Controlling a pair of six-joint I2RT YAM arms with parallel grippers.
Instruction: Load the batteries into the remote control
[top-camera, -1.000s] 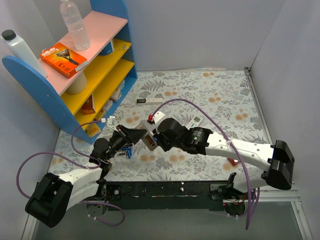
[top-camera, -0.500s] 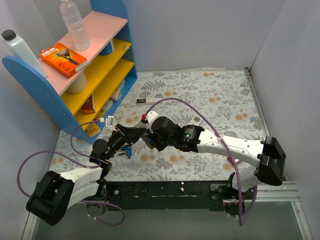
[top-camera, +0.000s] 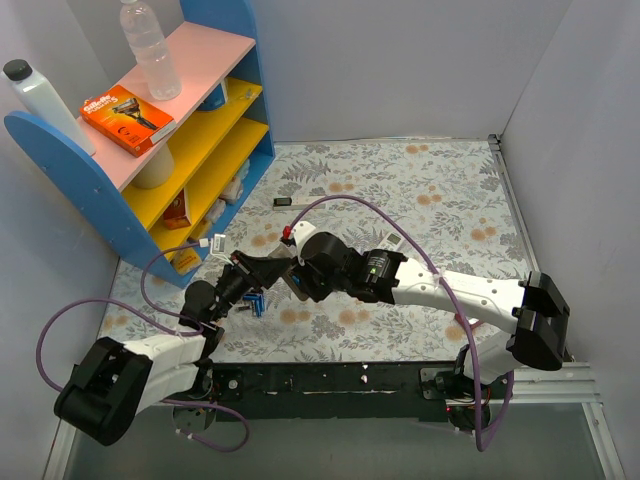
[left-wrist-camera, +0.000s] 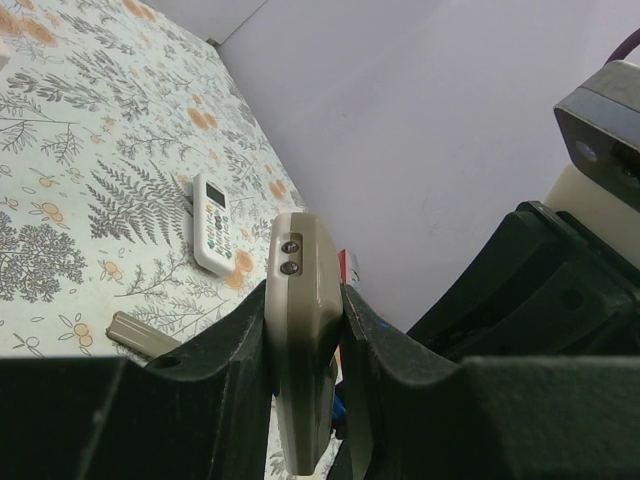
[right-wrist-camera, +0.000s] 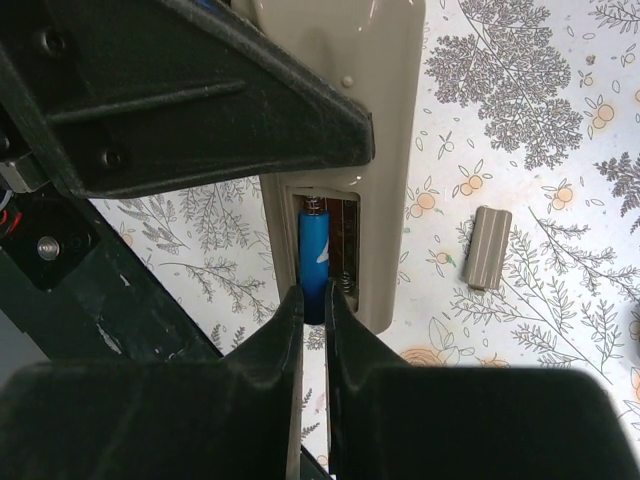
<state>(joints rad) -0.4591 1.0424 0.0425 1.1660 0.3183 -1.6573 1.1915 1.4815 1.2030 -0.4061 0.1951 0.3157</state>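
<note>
Blue loose batteries (top-camera: 256, 303) lie on the floral table (top-camera: 420, 180) under the left gripper (left-wrist-camera: 305, 310), which is clamped on the remote control (right-wrist-camera: 380, 120) and holds it edge-on. The right gripper (right-wrist-camera: 314, 310), nearly closed, pinches one battery (right-wrist-camera: 314, 250) in the remote control's open compartment.

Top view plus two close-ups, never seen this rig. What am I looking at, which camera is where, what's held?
Two robot arms are bolted at the near edge of a table. The top view comes from a fixed camera overhead; the other two cameras ride on the wrists. The left fingers clamp a remote edge-on. The right fingers pinch a blue battery in its open compartment. Lying on the table: spare batteries, a loose grey cover and a second remote. A blue shelf stands at the left.
</note>
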